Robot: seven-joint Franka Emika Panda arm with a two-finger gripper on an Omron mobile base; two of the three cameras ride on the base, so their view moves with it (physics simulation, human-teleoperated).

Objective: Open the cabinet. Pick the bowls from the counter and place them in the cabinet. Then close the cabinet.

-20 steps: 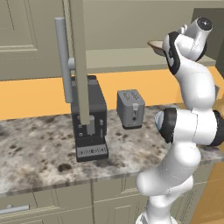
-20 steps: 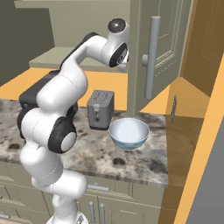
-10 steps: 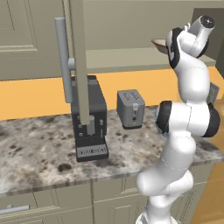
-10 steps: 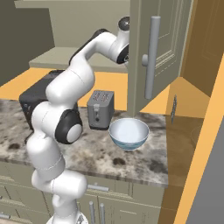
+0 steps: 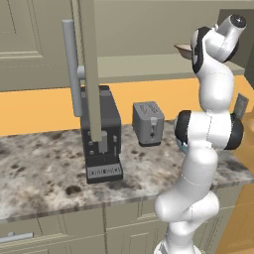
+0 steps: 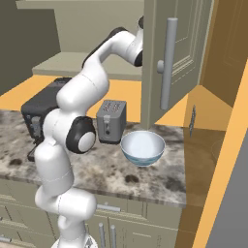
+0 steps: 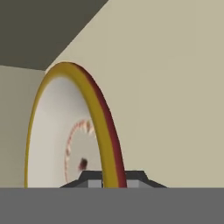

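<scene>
My gripper point(image 7: 112, 180) is shut on the rim of the wide tan bowl point(image 7: 65, 131), whose cream speckled inside faces the camera. Beige inner walls of the cabinet point(image 7: 175, 87) lie behind the bowl. In the left base view the tan bowl point(image 5: 182, 48) pokes out beside the hand, above the cabinet shelf point(image 5: 139, 67). The cabinet's doors stand open: one door point(image 5: 89, 69) edge-on at the left, the other door point(image 6: 169, 53) with its bar handle point(image 6: 166, 70) hiding my hand. The white and pale-blue bowl point(image 6: 143, 147) sits on the counter point(image 6: 160, 179).
A black coffee machine point(image 5: 101, 134) and a grey toaster point(image 5: 148, 122) stand on the counter point(image 5: 39, 173) below the cabinet. The toaster point(image 6: 110, 121) is just left of the pale-blue bowl. Drawers run under the counter's front edge.
The arm has stretched up and forward, carrying the tan bowl a little deeper into the cabinet. The pale-blue bowl and the doors have not moved.
</scene>
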